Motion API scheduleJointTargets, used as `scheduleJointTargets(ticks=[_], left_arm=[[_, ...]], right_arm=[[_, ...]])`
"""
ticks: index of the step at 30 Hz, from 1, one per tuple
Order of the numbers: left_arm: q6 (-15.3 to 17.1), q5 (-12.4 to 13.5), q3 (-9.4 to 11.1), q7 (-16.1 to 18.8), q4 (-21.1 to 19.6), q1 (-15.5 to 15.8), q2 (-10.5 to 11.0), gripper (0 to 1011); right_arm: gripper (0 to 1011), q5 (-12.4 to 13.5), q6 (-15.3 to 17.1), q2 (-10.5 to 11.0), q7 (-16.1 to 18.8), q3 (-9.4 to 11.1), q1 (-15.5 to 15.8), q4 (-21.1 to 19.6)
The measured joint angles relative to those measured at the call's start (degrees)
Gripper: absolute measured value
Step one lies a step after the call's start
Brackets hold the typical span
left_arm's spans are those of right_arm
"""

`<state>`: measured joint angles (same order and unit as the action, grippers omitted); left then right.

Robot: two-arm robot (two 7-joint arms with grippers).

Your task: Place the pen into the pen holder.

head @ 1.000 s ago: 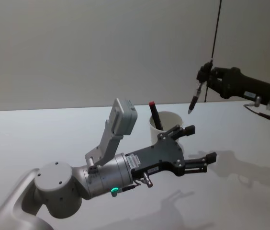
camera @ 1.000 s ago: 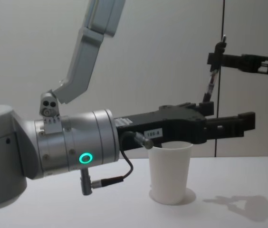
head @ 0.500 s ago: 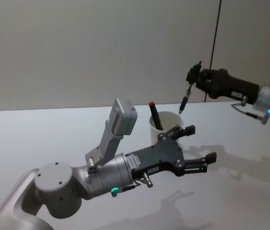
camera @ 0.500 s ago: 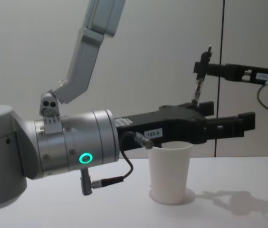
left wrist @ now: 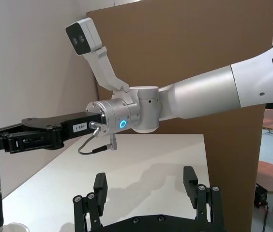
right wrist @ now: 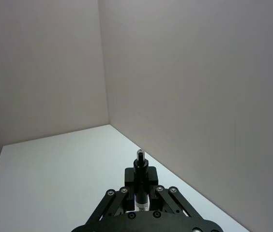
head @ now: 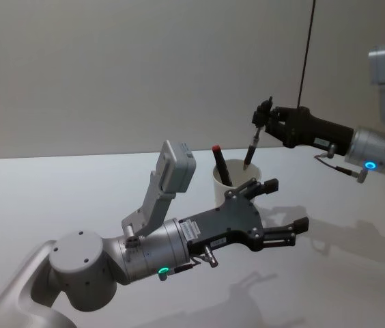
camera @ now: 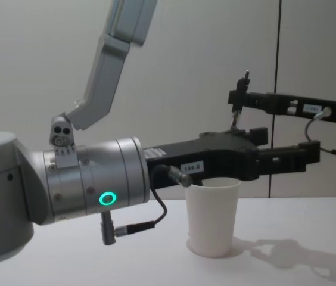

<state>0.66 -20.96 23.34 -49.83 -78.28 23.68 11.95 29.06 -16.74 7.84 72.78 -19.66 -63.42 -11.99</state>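
Pen (head: 251, 147) and cup (head: 235, 179) alignment is assessed, from frame left to right. At lower centre of the head view, the left gripper (head: 284, 211) is held idle with fingers spread, in front of the cup, which holds a red-capped pen (head: 220, 164). At upper right, the right gripper (head: 262, 120) is pinched on the pen's top; its long axis hangs near upright, tip down, just above the rim's far right side. A short descent is judged to be required.

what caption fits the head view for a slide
Right gripper holds a black pen over the white cup; left gripper open beside it.
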Motion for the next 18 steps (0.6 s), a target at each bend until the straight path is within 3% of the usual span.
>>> scheduleJointTargets(ticks=[7,17,18], left_arm=[[0.00,0.00,0.00,0.00,0.00,0.00,0.00,1000],[0.00,0.00,0.00,0.00,0.00,0.00,0.00,1000],[0.00,0.00,0.00,0.00,0.00,0.00,0.00,999]], right_arm=[[154,-0.25,-1.39,-1.21,0.06,-0.55,-1.33,3.09],[430,-1.27,-2.44,-2.29,-0.81,-1.10,-2.57,5.58],[496,-1.33,-2.47,-2.35,-0.88,-1.11,-2.64,5.72]])
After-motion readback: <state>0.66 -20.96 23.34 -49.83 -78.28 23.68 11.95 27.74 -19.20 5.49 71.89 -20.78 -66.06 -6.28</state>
